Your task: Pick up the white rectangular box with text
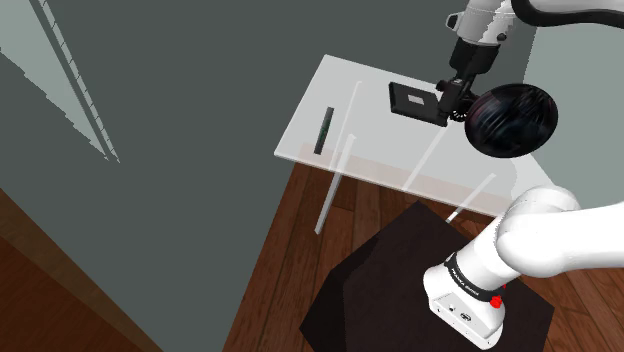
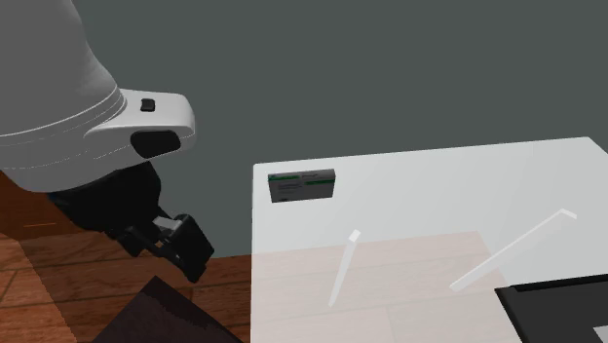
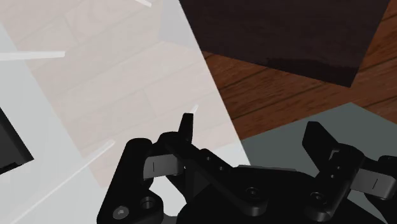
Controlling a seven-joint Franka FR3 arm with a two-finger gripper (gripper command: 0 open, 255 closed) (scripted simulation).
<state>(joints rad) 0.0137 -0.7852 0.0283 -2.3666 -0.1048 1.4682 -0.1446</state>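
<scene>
Grey walls and a wooden floor surround a pale, see-through table on thin legs. In the shoulder view the rectangular box with text stands on a long edge near the table's left side, closed, with a green mark on its face. A black flat slab lies further right and towards the far side; a lighter patch shows in its middle, but whether it is a tray cannot be told. The black gripper hangs clear of the slab, only in line with its right edge in this view, well apart from the box. The white arm rises from the dark stand at the near right.

In the second exterior view the box sits near the table's far left corner, showing a pale grey face with a green stripe and lines of text. The slab's corner shows at the near right. The gripper hangs at the left, before the wall and floor, under the arm's bulky white joint.

In the wrist view the fingers of the gripper stand spread apart with nothing between them. Beyond them lie the table's edge, the floor boards and the stand's dark top. A corner of the slab shows beside the gripper.
</scene>
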